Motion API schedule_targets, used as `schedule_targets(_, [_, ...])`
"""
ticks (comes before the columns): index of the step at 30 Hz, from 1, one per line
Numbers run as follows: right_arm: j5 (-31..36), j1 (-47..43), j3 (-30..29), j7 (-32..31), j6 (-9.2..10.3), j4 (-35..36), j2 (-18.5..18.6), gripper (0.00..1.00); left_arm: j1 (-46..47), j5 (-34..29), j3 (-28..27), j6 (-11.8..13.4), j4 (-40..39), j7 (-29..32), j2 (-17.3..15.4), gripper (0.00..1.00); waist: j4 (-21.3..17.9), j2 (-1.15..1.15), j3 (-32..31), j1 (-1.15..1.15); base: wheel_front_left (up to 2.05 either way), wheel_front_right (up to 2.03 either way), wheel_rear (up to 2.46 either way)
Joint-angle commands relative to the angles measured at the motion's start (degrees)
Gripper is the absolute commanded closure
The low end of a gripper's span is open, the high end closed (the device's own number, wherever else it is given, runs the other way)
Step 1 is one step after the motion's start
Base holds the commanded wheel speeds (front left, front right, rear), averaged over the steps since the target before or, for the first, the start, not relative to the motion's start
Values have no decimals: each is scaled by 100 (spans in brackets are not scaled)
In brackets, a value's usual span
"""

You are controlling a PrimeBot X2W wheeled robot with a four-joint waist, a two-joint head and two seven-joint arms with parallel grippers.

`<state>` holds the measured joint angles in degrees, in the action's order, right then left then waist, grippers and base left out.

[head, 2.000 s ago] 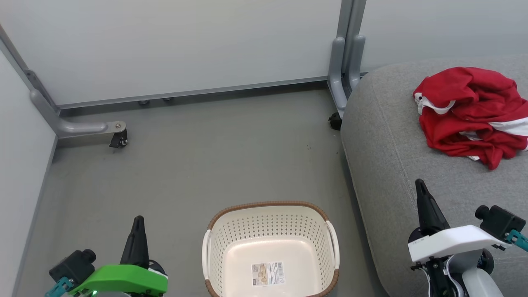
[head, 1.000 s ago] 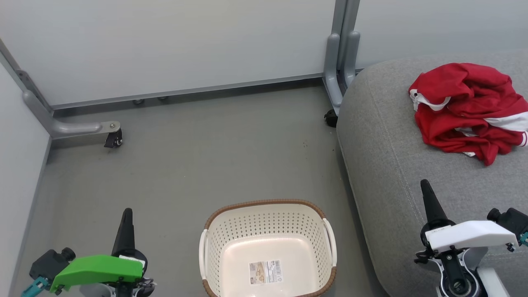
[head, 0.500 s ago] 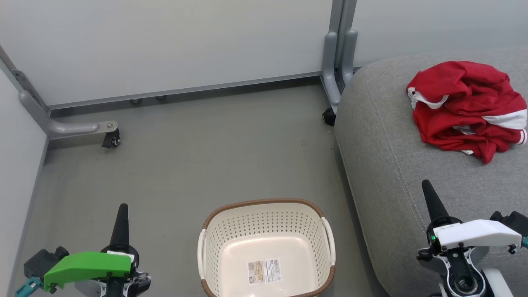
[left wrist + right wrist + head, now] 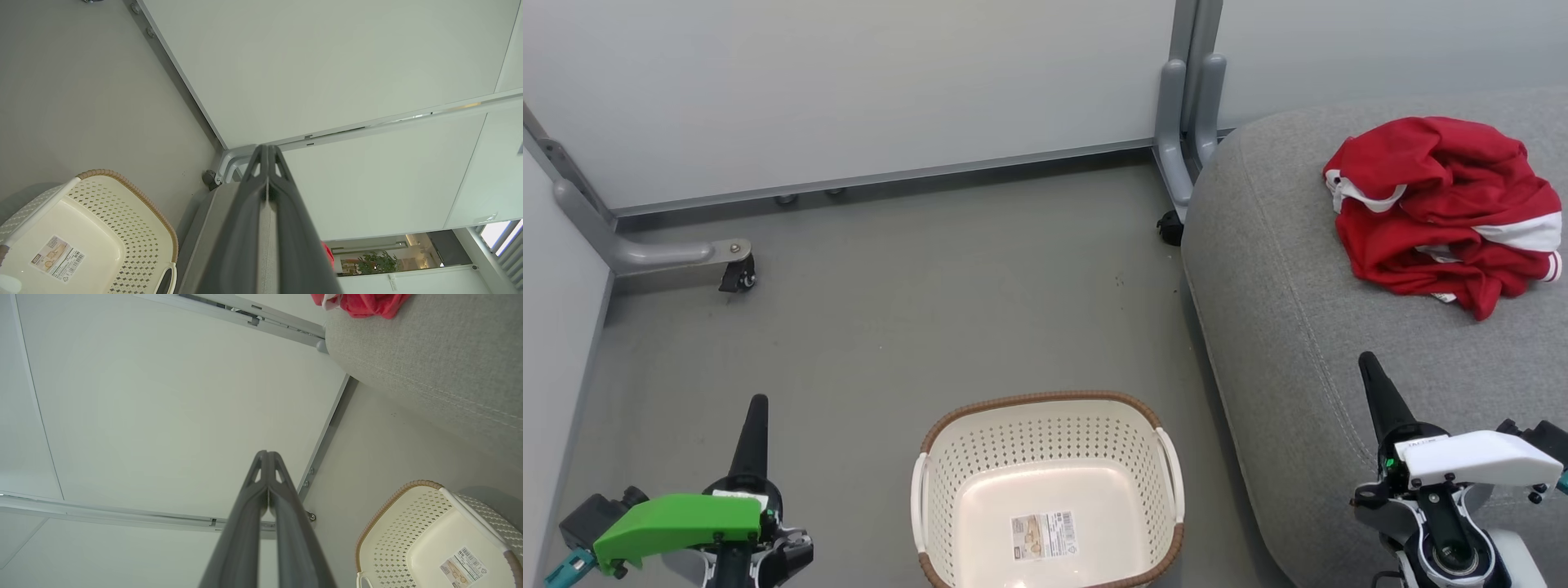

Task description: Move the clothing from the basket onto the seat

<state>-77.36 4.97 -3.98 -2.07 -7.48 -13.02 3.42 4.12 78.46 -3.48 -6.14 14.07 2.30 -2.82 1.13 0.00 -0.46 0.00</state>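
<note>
Red clothing point(image 4: 1437, 208) with white bands lies crumpled on the light-grey seat point(image 4: 1298, 327) at the right; a corner of it shows in the right wrist view point(image 4: 359, 304). The cream basket point(image 4: 1045, 425) stands on the floor at the bottom centre, holding nothing but a paper label point(image 4: 1044, 535). It also appears in both wrist views point(image 4: 135, 228) point(image 4: 392, 522). My left gripper point(image 4: 758, 402) is shut at the lower left, left of the basket. Low over the seat's front, my right gripper point(image 4: 1365, 359) is shut and holds nothing.
Grey floor point(image 4: 890, 327) spreads beyond the basket up to pale partition walls point(image 4: 849, 82). A caster foot point(image 4: 737, 273) of the partition sticks out at the left, and a grey post base point(image 4: 1184, 155) with a black caster point(image 4: 1170, 229) stands by the seat's far corner.
The camera has shifted, so the whole picture slid a little left and up. Both arms have moved apart in the picture, still shut. The clothing and basket have stayed put.
</note>
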Motion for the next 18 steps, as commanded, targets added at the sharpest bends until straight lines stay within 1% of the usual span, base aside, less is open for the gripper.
schedule_targets(1, [-139,85,-31,-48,-3,5,11,100,127,129,-37,-54,-26,29,-42,100,-5,0,3,0,0,0,0])
schedule_targets(18, [-858,127,-143,-257,-3,-52,-12,100,200,790,-171,-101,-14,232,-42,100,-56,0,32,0,0,0,0])
